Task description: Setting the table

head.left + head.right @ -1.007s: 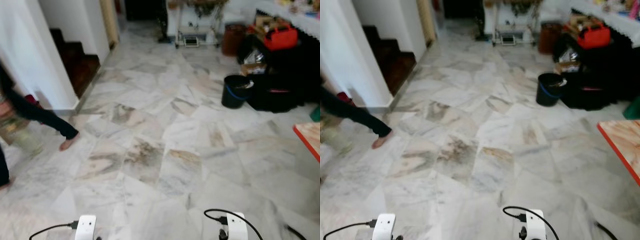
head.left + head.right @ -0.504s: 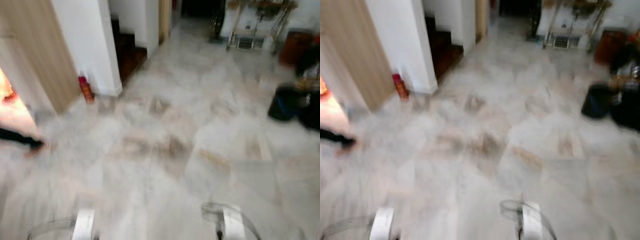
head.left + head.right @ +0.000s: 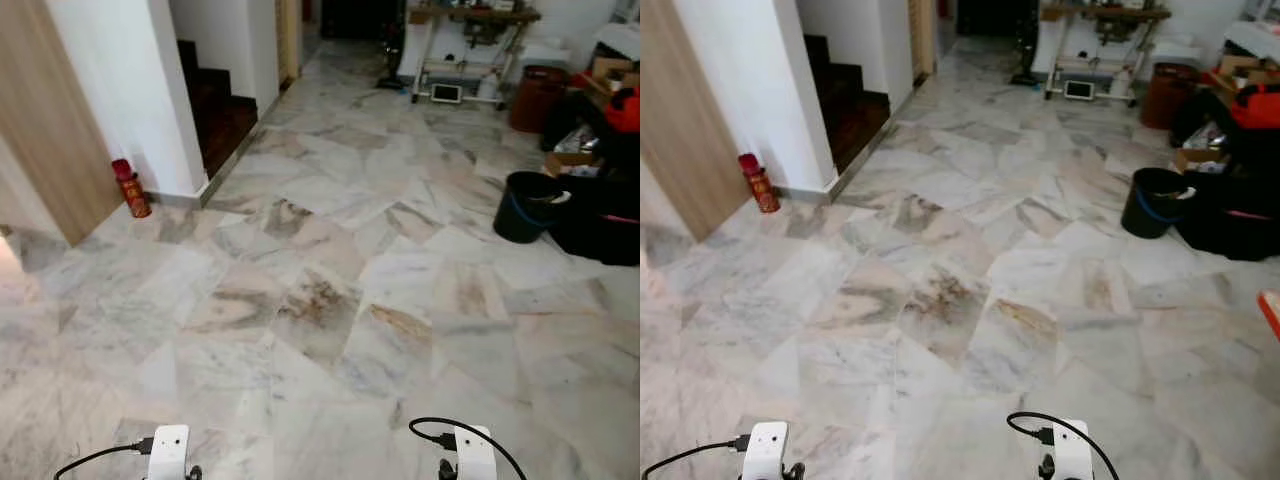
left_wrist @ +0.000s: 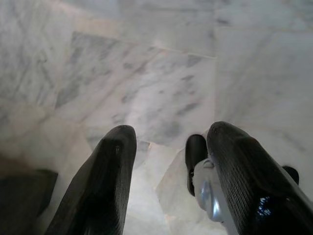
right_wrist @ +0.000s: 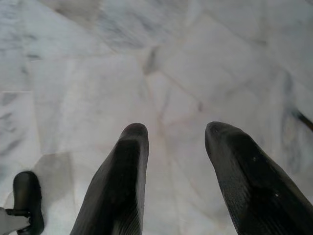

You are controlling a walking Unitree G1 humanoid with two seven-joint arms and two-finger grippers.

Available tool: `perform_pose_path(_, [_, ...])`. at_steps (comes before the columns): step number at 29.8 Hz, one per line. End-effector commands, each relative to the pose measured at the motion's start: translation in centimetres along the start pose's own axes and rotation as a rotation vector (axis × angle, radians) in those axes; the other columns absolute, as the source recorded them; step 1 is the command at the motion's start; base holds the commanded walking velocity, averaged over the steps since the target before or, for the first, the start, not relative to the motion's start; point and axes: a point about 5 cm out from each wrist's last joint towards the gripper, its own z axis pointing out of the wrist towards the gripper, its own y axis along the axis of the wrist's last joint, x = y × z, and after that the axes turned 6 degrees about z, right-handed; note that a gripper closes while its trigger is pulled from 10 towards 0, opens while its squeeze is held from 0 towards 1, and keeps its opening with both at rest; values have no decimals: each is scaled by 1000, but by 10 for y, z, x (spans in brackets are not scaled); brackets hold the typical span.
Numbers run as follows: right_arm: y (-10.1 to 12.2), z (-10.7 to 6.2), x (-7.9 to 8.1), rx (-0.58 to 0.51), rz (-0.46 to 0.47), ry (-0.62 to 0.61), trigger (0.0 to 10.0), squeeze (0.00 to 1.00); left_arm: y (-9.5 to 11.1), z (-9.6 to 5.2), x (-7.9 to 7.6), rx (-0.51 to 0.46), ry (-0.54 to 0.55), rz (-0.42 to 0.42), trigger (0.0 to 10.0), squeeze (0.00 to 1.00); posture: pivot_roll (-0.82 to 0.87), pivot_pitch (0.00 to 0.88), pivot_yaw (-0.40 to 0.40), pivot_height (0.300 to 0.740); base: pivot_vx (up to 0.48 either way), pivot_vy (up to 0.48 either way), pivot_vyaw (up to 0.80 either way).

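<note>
Step in hand, as judged: transit. The robot stands on open marble floor (image 3: 330, 300) with nothing carried, so table setting has not yet reached any pick or place.

Task items: no dishes, cutlery or dining surface can be identified. A red edge (image 3: 1271, 310) at the right border of the right eye view may belong to a counter; too little shows to tell.

Left pincer (image 4: 168, 147): fingers spread wide, empty, pointing down at the floor tiles. A robot foot (image 4: 195, 156) sits just below it.

Right pincer (image 5: 176, 147): fingers likewise wide apart, empty, aimed at bare marble.

Arm pose: both arms hang low at the sides, idle; the white wrist units (image 3: 170, 452) and (image 3: 472, 452) with their black cables sit at the lower edge of the head view.

Surroundings: white wall pillar (image 3: 130, 90) with a dark staircase (image 3: 215, 100) beside it, a red fire extinguisher (image 3: 131, 188) at its base, a black bucket (image 3: 527, 206) and dark bags (image 3: 600, 215) to the right, a trolley (image 3: 465, 50) far ahead.

Next move, judged: keep walking or turning until the tableware or counter comes into view; only then raise an arm.
</note>
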Motion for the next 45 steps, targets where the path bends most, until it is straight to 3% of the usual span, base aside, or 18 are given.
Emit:
perform_pose_path(1, [4,1,4,-17,-3,16,10000,0,0,0,3,0,13,0,10000,0,39,0,-19,740,439,0,0])
perform_pose_path(30, [7,1,4,-21,-16,18,10000,0,2,0,2,-2,6,-18,10000,0,38,0,-26,740,438,0,0])
perform_pose_path(45, [7,1,6,-21,-5,22,10000,0,-5,-1,-2,28,-6,-29,10000,0,42,0,-28,740,0,0,0])
